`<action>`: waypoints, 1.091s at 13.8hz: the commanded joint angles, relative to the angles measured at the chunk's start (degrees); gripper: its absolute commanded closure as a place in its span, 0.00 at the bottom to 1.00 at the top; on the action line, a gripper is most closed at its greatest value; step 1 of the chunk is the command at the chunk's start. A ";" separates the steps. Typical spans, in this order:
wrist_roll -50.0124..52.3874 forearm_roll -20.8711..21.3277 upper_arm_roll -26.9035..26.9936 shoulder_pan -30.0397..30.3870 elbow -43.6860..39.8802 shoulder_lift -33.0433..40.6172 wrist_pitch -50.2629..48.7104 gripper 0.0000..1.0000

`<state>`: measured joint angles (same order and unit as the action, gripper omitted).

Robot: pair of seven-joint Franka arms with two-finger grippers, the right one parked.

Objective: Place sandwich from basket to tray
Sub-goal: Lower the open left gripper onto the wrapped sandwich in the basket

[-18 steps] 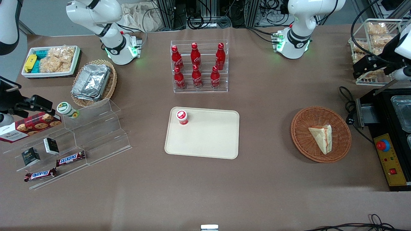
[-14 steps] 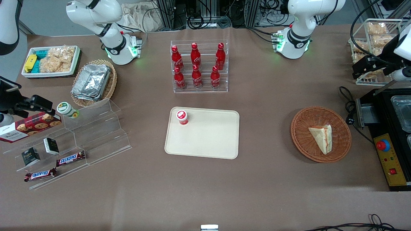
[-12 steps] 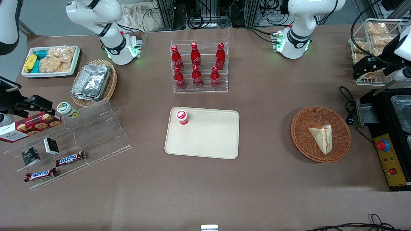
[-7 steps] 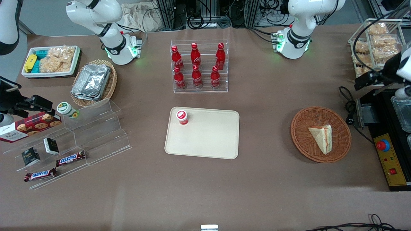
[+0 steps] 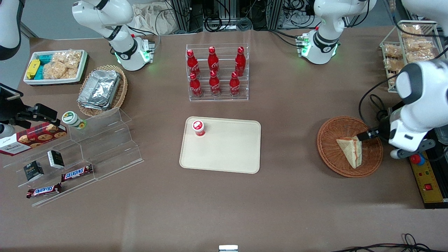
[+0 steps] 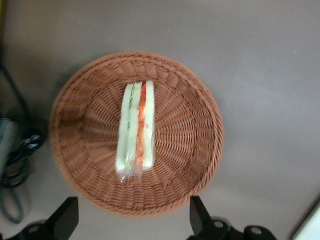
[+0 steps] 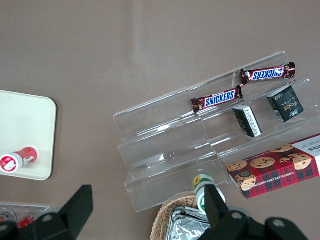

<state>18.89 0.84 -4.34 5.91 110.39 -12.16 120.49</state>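
A triangular sandwich [image 6: 135,127] wedge of pale bread stands on edge in the middle of a round reddish-brown wicker basket [image 6: 202,125], its cut edge showing green and red filling stripes. The left arm's gripper [image 6: 131,217] hangs above the basket, looking straight down into it. Its two dark fingertips [image 6: 64,218] are spread wide, wider than the sandwich's cut edge, and they hold nothing. The sandwich sits in line with the gap between them but lower down, untouched.

In the front view the gripper [image 5: 364,136] shows as a dark tip over the basket [image 5: 330,154], close above the sandwich [image 5: 350,150], at the working arm's end of the brown table [image 5: 287,203].

A cream-beige rectangular tray [image 5: 227,150] lies near the middle of the table, well apart from the basket. A small red cup [image 5: 198,127] with a red and white lid stands in one of the tray's corners farther from the front camera; the rest of the tray is bare.

Farther from the camera than the tray, a clear acrylic rack [image 5: 245,71] holds six red bottles [image 5: 214,83] in two rows. Toward the parked arm's end, a lighter tan wicker basket [image 5: 120,94] holds stacked foil containers [image 5: 99,89], and a white bin [image 5: 83,64] holds snack packets [image 5: 59,64].
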 commanded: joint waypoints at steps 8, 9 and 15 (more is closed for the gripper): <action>1.77 2.67 1.35 0.42 5.10 -11.92 18.55 0.15; 1.50 2.67 1.44 0.42 5.10 -11.75 18.38 0.26; 0.63 2.67 1.61 0.42 3.35 -8.86 12.87 0.79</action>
<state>19.70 2.62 -2.82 6.32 114.74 -24.04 137.33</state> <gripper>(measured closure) 0.678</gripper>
